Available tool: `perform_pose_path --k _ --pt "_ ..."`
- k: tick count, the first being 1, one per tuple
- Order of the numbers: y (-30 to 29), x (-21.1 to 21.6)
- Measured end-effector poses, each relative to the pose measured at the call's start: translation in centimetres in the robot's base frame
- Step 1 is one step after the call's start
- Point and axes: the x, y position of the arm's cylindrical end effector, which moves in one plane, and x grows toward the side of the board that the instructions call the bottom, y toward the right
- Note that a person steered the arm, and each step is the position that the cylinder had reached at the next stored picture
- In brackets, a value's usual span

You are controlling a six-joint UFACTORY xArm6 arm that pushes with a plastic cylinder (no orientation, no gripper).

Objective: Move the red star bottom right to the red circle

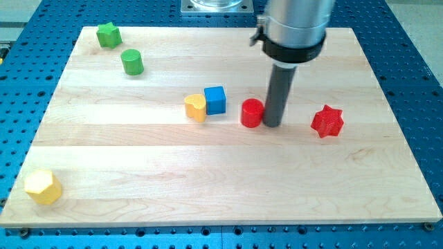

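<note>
The red star (327, 122) lies on the wooden board right of centre. The red circle (252, 113) stands near the board's middle, to the star's left. My tip (273, 125) is down on the board just right of the red circle, almost touching it, and well left of the red star. The rod rises from there to the arm's grey body at the view's top.
A blue cube (215, 99) and a yellow heart (196, 107) sit together left of the red circle. A green star (108, 34) and a green cylinder (132, 61) are at the top left. A yellow hexagon (43, 187) is at the bottom left corner.
</note>
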Motion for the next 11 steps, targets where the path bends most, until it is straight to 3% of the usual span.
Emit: perform_pose_path --k 2,3,5,6,7,9,10,11 --pt "-5.5 0.5" --pt "-2.7 0.5" --pt "5.1 -4.8" --pt "13.4 -1.8" --pt "17.7 0.5" --pt "3.9 2.4" --pt "-1.1 6.7" --pt "-2.5 8.1"
